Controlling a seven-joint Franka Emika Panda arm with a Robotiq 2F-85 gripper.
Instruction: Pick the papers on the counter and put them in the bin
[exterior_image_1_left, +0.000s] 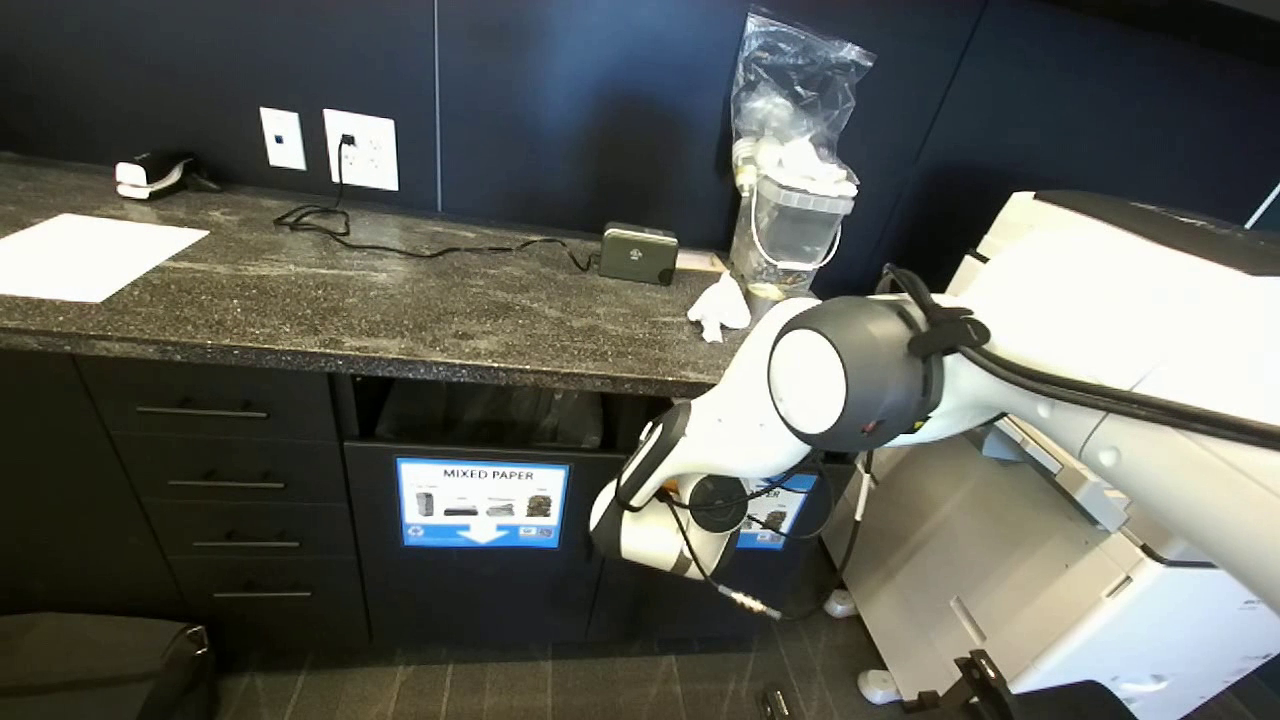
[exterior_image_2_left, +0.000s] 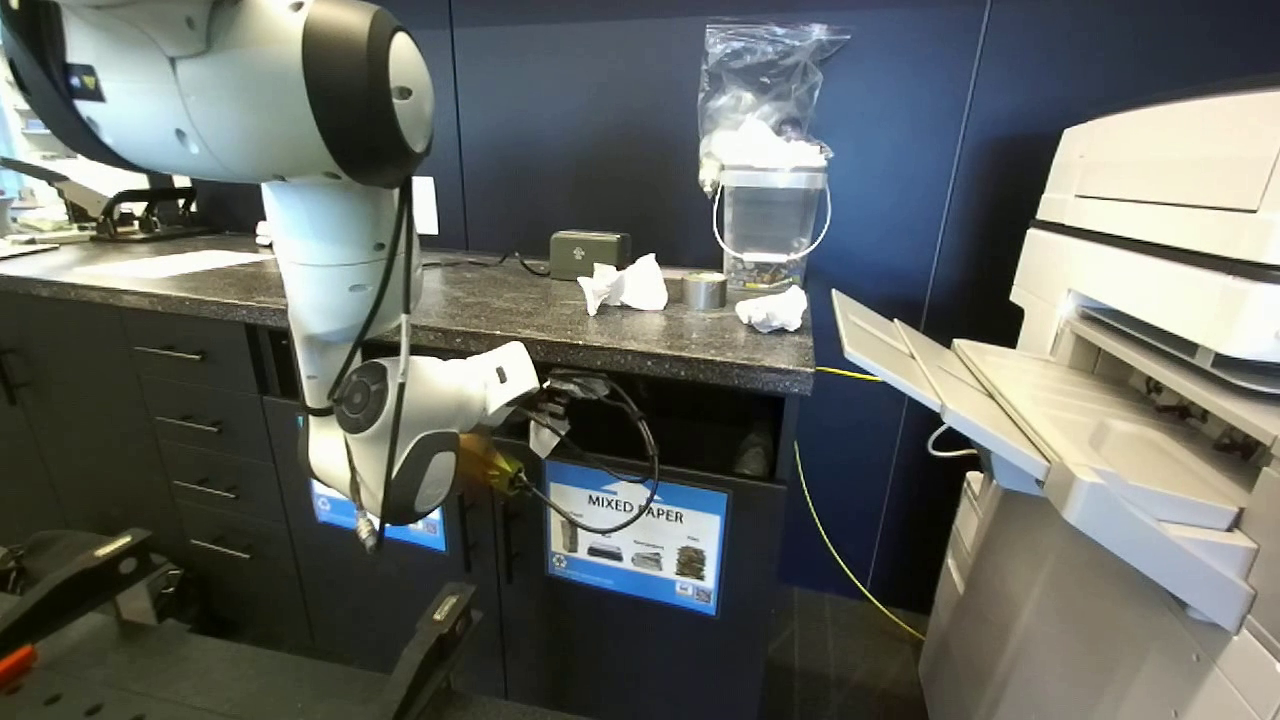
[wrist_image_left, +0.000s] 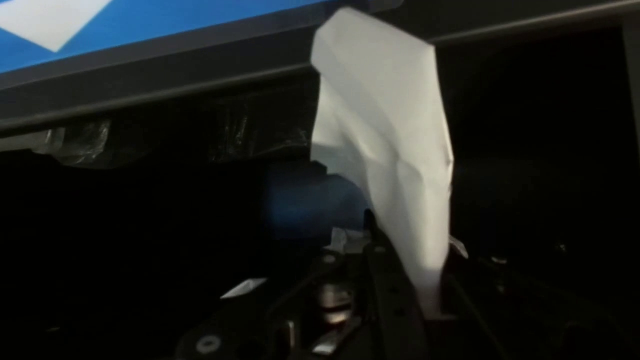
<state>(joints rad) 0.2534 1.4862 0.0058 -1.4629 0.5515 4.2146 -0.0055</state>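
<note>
The dark speckled counter (exterior_image_1_left: 430, 310) (exterior_image_2_left: 480, 310) runs along the wall. One crumpled white paper (exterior_image_2_left: 630, 285) stands on it by a tape roll; it also shows in an exterior view (exterior_image_1_left: 720, 305). Another paper wad (exterior_image_2_left: 775, 310) lies near the counter's right end and is hidden behind the arm from elsewhere. My gripper (exterior_image_2_left: 570, 395) is at the dark opening of the right-hand mixed-paper bin (exterior_image_2_left: 630, 645), below the counter edge. In the wrist view my gripper (wrist_image_left: 410, 240) is shut on a folded white paper (wrist_image_left: 385, 125), which sticks out past the fingers. The right finger is very dark.
A clear bucket (exterior_image_2_left: 770, 215) with a plastic bag, a silver tape roll (exterior_image_2_left: 704, 291) and a small dark box (exterior_image_2_left: 588, 255) stand on the counter. A flat white sheet (exterior_image_1_left: 90, 255) lies far left. A white printer (exterior_image_2_left: 1140, 420) stands right of the cabinets. A cable loop hangs from the wrist.
</note>
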